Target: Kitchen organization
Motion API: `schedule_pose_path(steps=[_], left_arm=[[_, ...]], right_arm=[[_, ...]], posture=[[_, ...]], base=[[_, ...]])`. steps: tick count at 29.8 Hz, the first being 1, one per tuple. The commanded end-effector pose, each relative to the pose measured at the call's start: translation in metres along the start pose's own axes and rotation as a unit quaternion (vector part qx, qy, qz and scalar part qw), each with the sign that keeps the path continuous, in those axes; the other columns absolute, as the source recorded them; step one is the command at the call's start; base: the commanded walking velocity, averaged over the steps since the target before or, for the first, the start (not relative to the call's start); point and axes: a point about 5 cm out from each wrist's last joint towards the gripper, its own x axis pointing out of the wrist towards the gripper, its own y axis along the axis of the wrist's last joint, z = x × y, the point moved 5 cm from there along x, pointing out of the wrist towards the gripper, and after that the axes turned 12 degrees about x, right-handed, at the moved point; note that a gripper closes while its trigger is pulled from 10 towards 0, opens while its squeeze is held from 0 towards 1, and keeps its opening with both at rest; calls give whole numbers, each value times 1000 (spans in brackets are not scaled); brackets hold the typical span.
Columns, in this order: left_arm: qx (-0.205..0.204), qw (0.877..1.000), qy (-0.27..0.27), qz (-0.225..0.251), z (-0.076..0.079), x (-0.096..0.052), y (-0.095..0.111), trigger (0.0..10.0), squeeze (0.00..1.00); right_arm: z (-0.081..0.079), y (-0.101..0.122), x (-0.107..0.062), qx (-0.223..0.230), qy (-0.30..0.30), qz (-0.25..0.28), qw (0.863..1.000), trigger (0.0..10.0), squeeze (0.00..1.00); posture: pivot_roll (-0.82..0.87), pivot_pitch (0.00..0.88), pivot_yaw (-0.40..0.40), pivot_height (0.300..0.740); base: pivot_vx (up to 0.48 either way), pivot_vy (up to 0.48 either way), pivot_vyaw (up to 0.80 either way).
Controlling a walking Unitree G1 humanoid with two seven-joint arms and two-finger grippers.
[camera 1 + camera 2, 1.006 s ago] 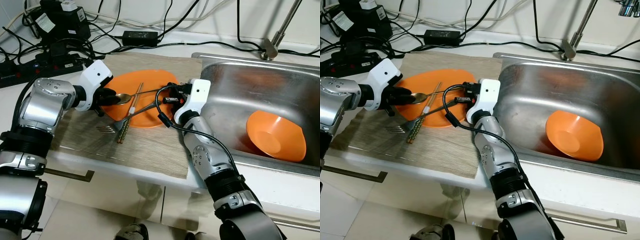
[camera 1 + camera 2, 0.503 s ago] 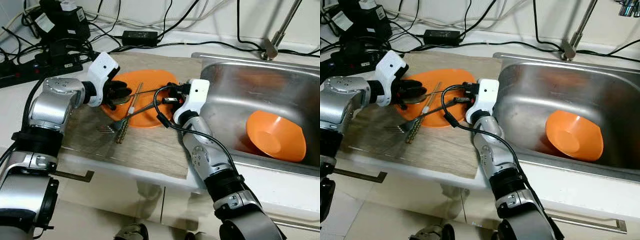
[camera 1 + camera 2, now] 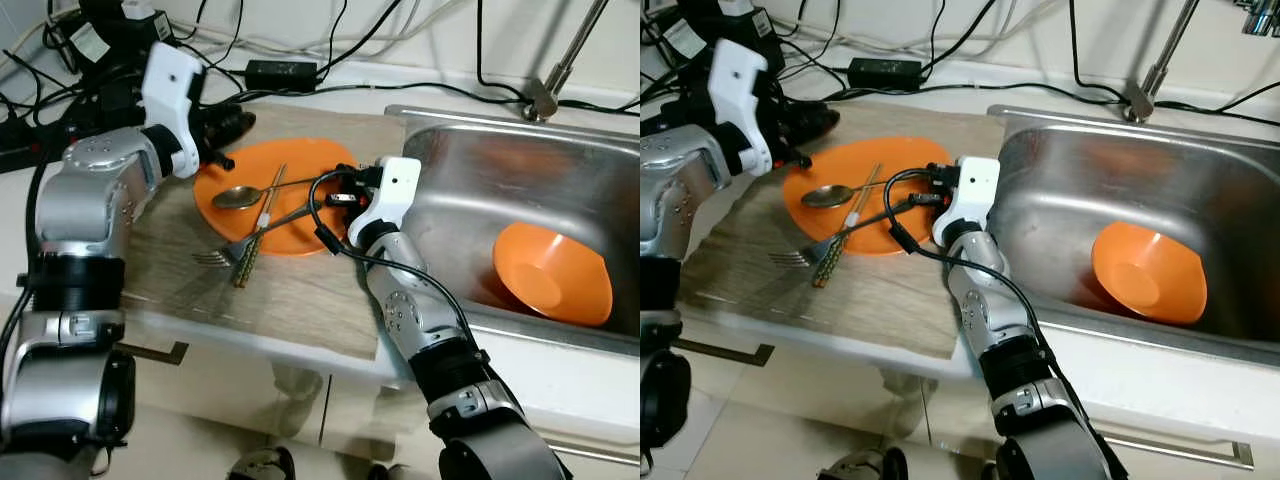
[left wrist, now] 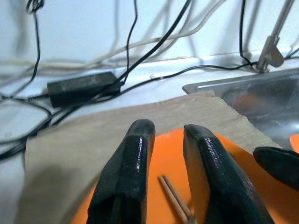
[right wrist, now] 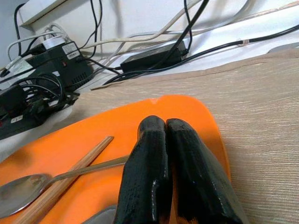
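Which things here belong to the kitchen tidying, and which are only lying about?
Belonging to the job:
orange plate on the mat
spoon, fork and chopsticks lying on it
orange bowl in the sink
left gripper, right gripper

Lying about:
power adapter
power strip
cables
tap

A white bench [image 3: 330, 100] carries a wood-grain mat [image 3: 290, 300], a steel sink [image 3: 480, 160] and tangled black cables [image 3: 280, 72]. On the mat lies an orange plate [image 3: 300, 165].
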Motion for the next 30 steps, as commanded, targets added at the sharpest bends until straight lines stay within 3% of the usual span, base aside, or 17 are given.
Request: schedule_pose_path(steps=[1, 5, 12, 21, 30], left_arm=[[-17, 1000, -2, -3, 7, -4, -5, 10000, 0], [-33, 999, -15, -25, 28, -10, -27, 10000, 0], [-52, 997, 5, -49, 35, -14, -46, 10000, 0], [-49, 998, 36, -19, 29, -11, -30, 10000, 0], [-51, 998, 40, -21, 31, -8, -33, 10000, 0]], right_arm=[[-31, 8, 10, 25, 29, 14, 999, 0, 0], [-33, 16, 13, 28, 34, 26, 999, 0, 0], [-30, 23, 15, 24, 34, 34, 999, 0, 0], [-21, 28, 13, 17, 21, 43, 999, 0, 0], [-19, 47, 15, 7, 19, 71, 997, 0, 0]], posture=[[112, 53, -10, 740], [119, 45, -22, 740], [122, 39, -31, 740], [113, 29, -26, 740], [108, 29, -28, 740]], base=[[0, 0, 0], [0, 0, 0], [0, 0, 0], [0, 0, 0], [0, 0, 0]])
